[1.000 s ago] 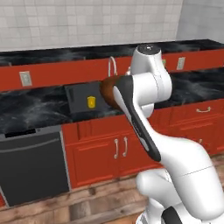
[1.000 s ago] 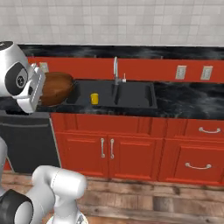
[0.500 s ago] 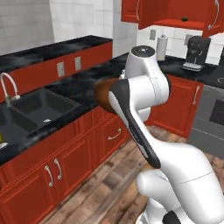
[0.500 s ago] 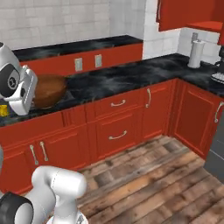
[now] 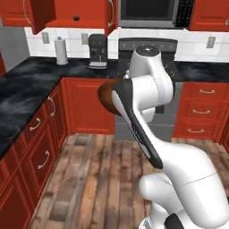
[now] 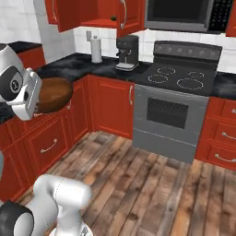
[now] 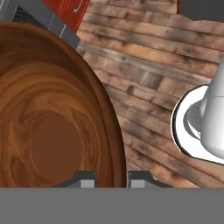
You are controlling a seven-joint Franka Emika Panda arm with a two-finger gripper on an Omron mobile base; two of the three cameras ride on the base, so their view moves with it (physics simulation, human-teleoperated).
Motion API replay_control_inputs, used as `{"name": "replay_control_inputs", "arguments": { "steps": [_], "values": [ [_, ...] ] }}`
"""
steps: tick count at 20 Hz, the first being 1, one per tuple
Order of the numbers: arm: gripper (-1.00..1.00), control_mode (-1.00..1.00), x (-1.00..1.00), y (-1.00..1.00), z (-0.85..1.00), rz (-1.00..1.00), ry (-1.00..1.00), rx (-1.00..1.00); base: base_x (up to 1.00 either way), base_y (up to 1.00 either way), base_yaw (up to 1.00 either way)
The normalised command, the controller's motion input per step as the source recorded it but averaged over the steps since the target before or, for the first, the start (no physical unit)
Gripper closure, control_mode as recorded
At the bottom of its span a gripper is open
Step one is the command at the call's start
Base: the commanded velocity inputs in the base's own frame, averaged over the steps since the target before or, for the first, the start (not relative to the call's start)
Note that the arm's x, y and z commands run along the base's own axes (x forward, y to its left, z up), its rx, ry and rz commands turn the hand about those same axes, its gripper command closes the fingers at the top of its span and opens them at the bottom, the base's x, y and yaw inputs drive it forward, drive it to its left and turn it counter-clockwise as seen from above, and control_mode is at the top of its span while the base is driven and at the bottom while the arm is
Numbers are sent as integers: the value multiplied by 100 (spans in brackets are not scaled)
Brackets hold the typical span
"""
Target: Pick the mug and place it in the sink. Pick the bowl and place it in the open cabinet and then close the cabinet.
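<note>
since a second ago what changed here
The base has swung round from the sink counter to face the stove and the open cabinet, so the whole scene shifted. The gripper stays shut on the bowl, carried beside the arm.

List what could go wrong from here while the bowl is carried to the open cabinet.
1. The gripper pinches the bowl only at its rim, so a fast swing could tip or drop it onto the wood floor.
2. The open cabinet sits high, with its doors swung out; the wide bowl might clip one going in.
3. The coffee machine and paper towel roll stand below the cabinet and could be knocked.
</note>
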Motion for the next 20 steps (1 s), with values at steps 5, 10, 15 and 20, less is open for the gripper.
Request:
{"name": "replay_control_inputs", "arguments": {
  "steps": [5,10,15,20],
  "values": [
    [100,100,0,0,0,0,0,0,34,73,-73],
    [100,100,0,0,0,0,0,0,83,92,-48],
    [100,100,0,0,0,0,0,0,69,100,-40],
    [100,100,0,0,0,0,0,0,45,100,-26]
  ]
}}
